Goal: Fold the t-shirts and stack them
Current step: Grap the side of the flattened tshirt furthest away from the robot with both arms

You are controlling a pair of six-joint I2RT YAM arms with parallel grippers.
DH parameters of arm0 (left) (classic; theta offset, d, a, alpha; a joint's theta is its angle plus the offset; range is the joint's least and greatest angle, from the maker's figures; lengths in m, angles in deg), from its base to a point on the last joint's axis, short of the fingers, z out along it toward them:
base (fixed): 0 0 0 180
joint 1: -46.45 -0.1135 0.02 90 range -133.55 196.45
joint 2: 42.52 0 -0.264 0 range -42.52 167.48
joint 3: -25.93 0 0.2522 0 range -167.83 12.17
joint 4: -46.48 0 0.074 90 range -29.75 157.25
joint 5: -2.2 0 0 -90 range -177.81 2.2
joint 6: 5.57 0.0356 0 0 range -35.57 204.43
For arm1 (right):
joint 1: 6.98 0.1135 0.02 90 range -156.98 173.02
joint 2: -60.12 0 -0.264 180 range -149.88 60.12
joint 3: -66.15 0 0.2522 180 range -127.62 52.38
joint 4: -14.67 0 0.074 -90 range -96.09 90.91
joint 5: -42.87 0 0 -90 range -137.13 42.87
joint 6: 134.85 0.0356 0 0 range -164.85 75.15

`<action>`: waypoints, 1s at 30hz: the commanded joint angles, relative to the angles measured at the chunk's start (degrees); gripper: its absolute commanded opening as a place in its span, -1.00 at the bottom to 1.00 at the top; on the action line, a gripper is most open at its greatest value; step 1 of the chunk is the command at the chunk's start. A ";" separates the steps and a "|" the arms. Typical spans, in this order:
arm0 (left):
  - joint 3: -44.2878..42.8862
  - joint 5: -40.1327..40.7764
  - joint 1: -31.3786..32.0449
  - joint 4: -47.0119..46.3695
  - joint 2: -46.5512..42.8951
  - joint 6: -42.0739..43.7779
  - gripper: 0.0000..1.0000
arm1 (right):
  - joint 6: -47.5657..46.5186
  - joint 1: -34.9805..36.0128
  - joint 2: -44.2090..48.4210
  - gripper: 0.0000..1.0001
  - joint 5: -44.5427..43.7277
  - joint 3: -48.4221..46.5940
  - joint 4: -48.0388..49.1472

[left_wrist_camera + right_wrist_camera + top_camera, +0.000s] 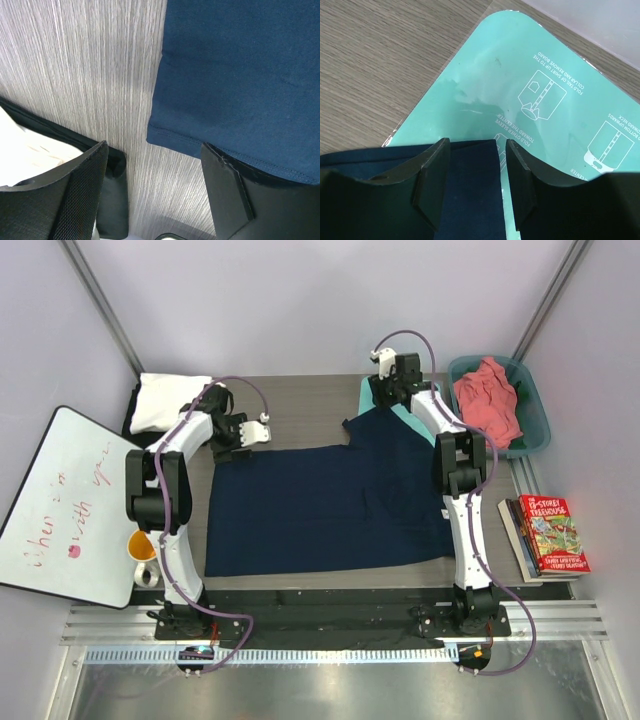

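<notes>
A dark navy t-shirt (330, 505) lies spread flat across the middle of the table. My left gripper (238, 440) is open and empty just above the shirt's far-left corner (240, 75), over bare table (155, 190). My right gripper (390, 395) is open, its jaws either side of a navy sleeve edge (470, 190) that lies on the mint-green board (520, 75). A folded white t-shirt (165, 400) lies on a black one (112, 200) at the far left. A salmon pink t-shirt (488, 400) lies crumpled in the teal tub (535, 415).
A whiteboard (60, 505) leans at the left edge, with a yellow cup (143, 545) beside the left arm. Books (550, 535) are stacked at the right edge. The mint-green board (405, 415) sits partly under the navy shirt's far-right sleeve.
</notes>
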 commanded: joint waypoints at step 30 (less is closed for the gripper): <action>-2.57 0.62 1.20 1.20 -3.62 1.88 0.50 | 7.08 -3.14 -3.36 0.03 4.16 0.60 1.50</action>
